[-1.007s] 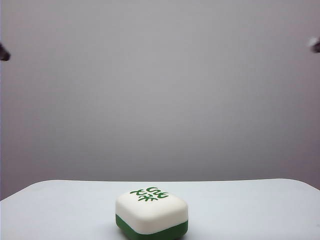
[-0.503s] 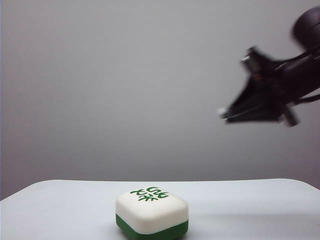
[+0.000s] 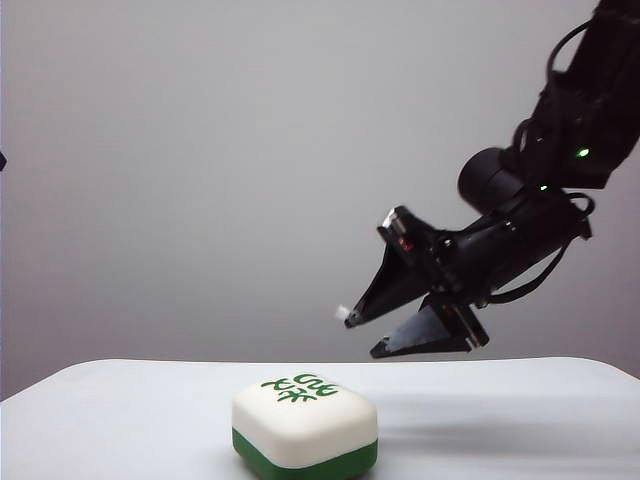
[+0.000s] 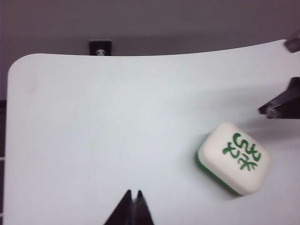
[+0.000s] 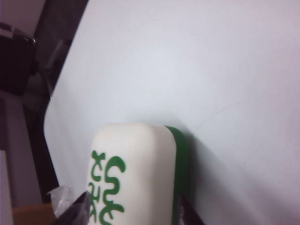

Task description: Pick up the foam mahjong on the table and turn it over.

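Right claw (image 3: pixel 362 332) gapes empty above foam mahjong (image 3: pixel 304 421) on white table (image 3: pixel 520 420); left claw (image 4: pixel 132 198) pinched closed.

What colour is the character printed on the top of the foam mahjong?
Green, on the white top face of the foam mahjong. The left wrist view shows it best.

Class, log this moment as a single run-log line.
right hand: open, above white-and-green foam mahjong block | block: character up on white table | left hand: shut, away
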